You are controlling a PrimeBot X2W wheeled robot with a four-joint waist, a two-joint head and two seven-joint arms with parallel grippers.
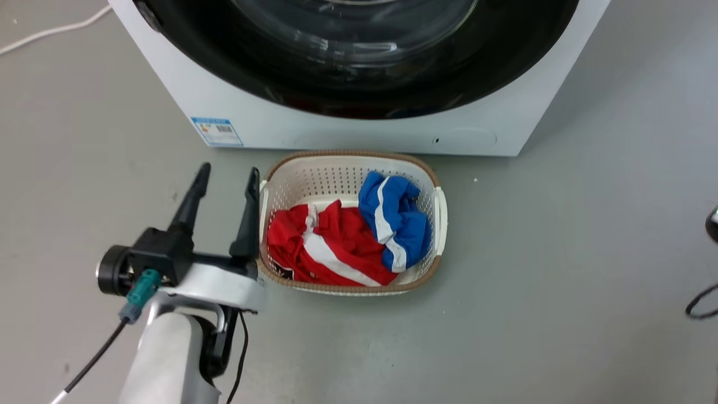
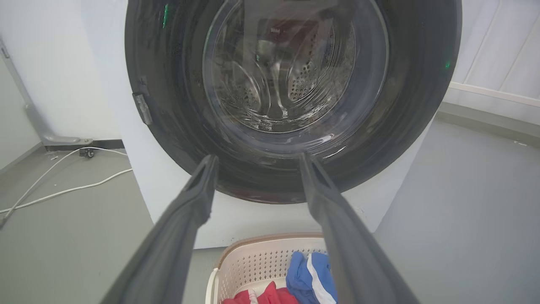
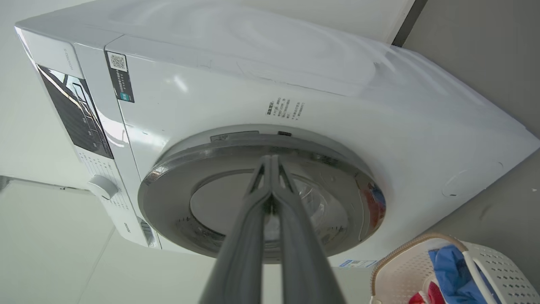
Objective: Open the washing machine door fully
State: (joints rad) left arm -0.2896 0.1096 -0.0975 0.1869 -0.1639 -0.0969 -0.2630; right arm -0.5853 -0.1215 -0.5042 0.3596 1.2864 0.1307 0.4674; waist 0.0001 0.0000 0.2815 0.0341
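Glass dome outward, the washing machine door (image 1: 499, 70) lies shut and flush on the front of the white machine (image 1: 348, 132); it is round, with no long axis, and faces the laundry basket (image 1: 348, 154) just before it. The left gripper (image 1: 230, 169) hangs beside the basket, fingers spread apart and pointing toward the door. The right gripper (image 3: 270, 158) has its fingers pressed together on nothing, aimed at the door's rim.
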